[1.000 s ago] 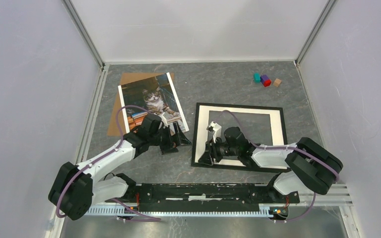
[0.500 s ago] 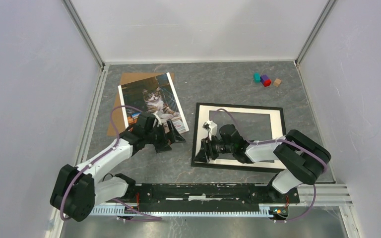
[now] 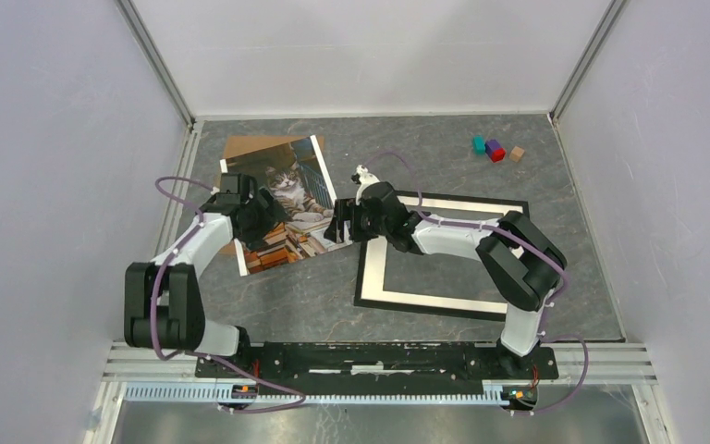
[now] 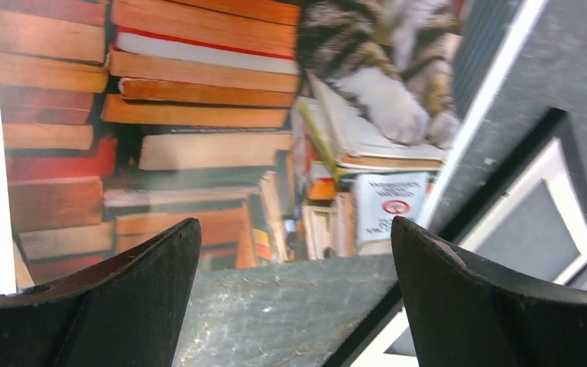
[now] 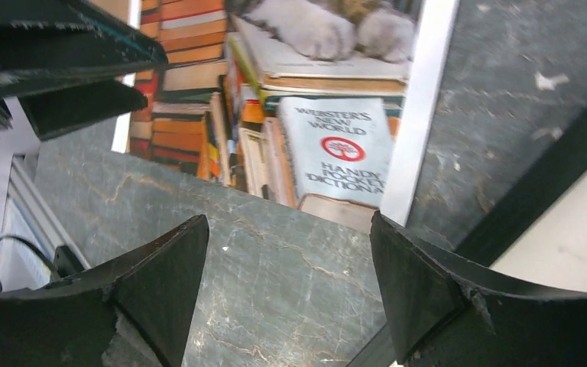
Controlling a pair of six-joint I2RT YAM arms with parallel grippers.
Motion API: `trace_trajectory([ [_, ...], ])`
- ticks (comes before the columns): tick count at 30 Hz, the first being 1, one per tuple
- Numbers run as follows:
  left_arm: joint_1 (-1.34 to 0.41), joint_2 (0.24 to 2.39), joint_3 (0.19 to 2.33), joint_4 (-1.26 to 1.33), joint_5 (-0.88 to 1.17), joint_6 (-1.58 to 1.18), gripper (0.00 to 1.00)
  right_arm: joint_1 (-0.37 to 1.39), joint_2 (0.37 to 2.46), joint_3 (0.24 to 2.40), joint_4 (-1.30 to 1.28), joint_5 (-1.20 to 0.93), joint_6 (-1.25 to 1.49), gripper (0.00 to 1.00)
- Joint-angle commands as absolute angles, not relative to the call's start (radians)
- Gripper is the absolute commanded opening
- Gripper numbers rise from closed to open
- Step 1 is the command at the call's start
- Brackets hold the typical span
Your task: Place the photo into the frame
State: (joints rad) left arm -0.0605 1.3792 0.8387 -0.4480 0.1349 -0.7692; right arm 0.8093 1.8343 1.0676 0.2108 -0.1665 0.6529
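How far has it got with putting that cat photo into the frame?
Nothing looks done: the photo lies left of the frame, outside it. In hand: the left hand and right hand hover open at its near edge, gripping nothing. Left: grasp it, carry it over, lay it inside.

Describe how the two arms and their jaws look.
The left arm and right arm match: white shell links between bulky black joints, each trailed by a looping purple cable. The jaws are matte black: two broad wedges tapering to tips, no markings visible.
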Motion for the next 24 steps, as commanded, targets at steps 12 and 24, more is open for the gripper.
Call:
trace_trajectory([
  [12, -0.042, 1.508, 0.75, -0.379, 0.085, -0.798, 1.0, 0.817, 1.941, 1.173, 0.015, 0.029, 0.811, 0.8],
  [24, -0.037, 1.492, 0.692, -0.339, 0.11, -0.838, 1.0, 0.827, 1.911, 1.031, 0.295, -0.051, 1.087, 0.74],
])
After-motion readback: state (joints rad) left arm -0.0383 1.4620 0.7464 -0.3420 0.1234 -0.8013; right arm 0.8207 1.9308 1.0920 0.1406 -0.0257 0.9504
